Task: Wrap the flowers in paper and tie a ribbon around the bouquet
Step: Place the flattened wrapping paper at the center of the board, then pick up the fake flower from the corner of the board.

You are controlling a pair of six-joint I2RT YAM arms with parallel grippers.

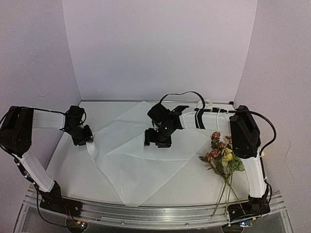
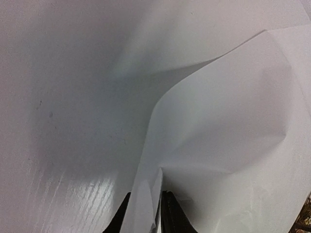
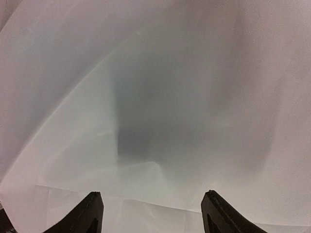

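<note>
Both at the paper: left pincer pinches its edge (right pincer spread).

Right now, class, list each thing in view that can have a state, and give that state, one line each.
paper: spread on the table, creased, its left corner lifted.
flowers: lying on the table to the right of the paper, unwrapped.
left gripper: shut on the paper's edge.
right gripper: open over the paper, holding nothing.
</note>
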